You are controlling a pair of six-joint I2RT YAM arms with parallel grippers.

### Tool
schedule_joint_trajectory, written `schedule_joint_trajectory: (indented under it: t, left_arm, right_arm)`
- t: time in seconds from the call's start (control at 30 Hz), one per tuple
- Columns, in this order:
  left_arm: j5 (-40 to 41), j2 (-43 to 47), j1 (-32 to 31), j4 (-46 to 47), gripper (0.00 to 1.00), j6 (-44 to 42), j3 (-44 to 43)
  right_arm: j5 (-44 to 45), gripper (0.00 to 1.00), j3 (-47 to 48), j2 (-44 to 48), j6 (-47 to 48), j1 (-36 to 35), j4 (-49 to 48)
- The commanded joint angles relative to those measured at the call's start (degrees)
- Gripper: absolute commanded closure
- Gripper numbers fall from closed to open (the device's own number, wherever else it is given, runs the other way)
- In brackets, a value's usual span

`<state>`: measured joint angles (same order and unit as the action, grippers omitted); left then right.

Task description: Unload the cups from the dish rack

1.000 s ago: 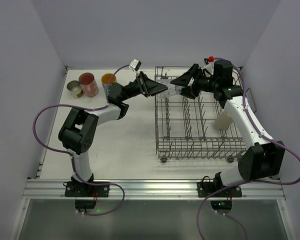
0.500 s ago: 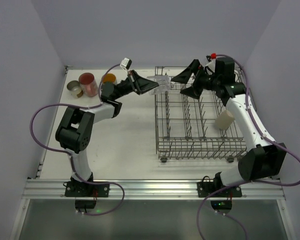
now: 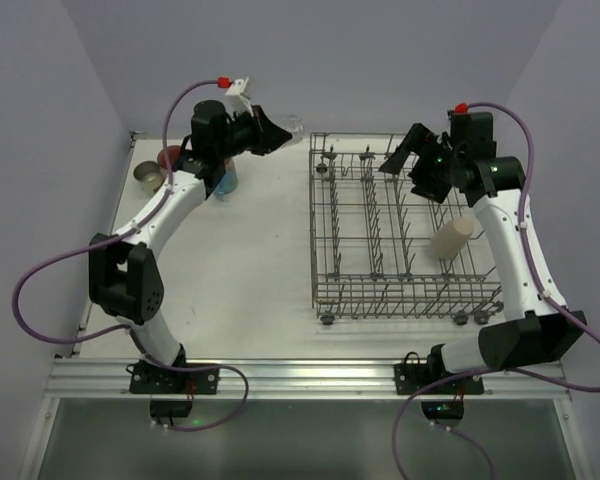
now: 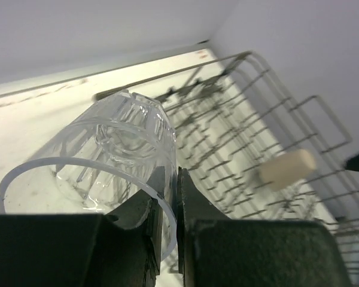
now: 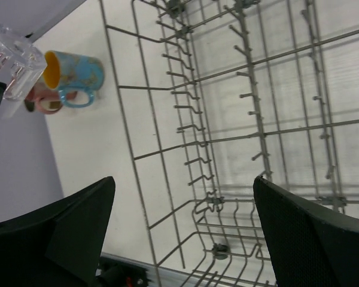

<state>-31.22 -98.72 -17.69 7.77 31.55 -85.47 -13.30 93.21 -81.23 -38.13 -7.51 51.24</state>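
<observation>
Left gripper [image 4: 169, 192] — jaws narrow, pinching wall of clear glass tumbler [image 4: 113, 152] at rim, one finger inside, one outside. Tumbler held high and tilted, close to back wall [image 3: 360, 60], right of far-left cluster: blue mug [image 5: 78, 75], pink mug [image 5: 43, 101], tan cup [image 3: 148, 178].

To do it well: level tumbler, lower slowly onto bare table [image 3: 250, 290] beside mugs, not onto them; thin rim pinch may slip.

Right gripper [image 3: 418, 165] spread wide, empty, above far end of dish rack [image 3: 325, 250]. Beige cup [image 3: 450, 240] lies in rack's right side — likely next.

Room: wall tight behind, open table between mugs and rack.
</observation>
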Motion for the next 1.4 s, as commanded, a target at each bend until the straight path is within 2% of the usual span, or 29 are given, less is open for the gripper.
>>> schedule_joint_trajectory:
  t: [0.0, 0.17, 0.47, 0.7, 1.0, 1.1, 1.23, 1.37]
  left_arm:
    - [13.01, -4.37, -0.32, -21.29, 1.00, -14.58, -5.49]
    - [22.67, -10.96, -1.64, -27.36, 1.00, -17.84, -10.76]
    - [32.53, -22.56, -2.70, -34.66, 1.00, -21.53, -23.06]
    - [35.61, -31.44, -3.14, -42.04, 1.00, -23.55, -32.21]
    - [38.34, -34.52, -3.58, -46.79, 1.00, -25.40, -35.55]
    - [38.61, -35.23, -3.58, -47.76, 1.00, -25.75, -35.99]
    - [39.04, -36.19, -3.58, -48.46, 1.00, -26.19, -36.26]
    - [38.61, -36.81, -3.58, -48.46, 0.89, -26.19, -36.34]
  right_arm:
    - [10.65, 0.01, 3.38, 2.39, 5.25, -0.05, 7.20]
    - [18.21, 0.01, 3.74, 3.44, 6.84, 0.04, 11.68]
    - [25.25, 0.01, 1.72, 4.94, 9.04, 0.56, 15.90]
    - [28.76, 0.01, -1.27, 6.08, 9.83, 0.74, 19.06]
    - [33.69, 0.01, -2.50, 5.91, 7.37, 1.27, 22.32]
    - [30.98, 0.01, -3.91, 5.82, 7.19, 3.63, 22.15]
    - [33.33, 0.01, -7.15, 6.17, 5.96, 5.48, 21.53]
    - [33.87, 0.01, -9.53, 6.00, 5.96, 7.16, 20.04]
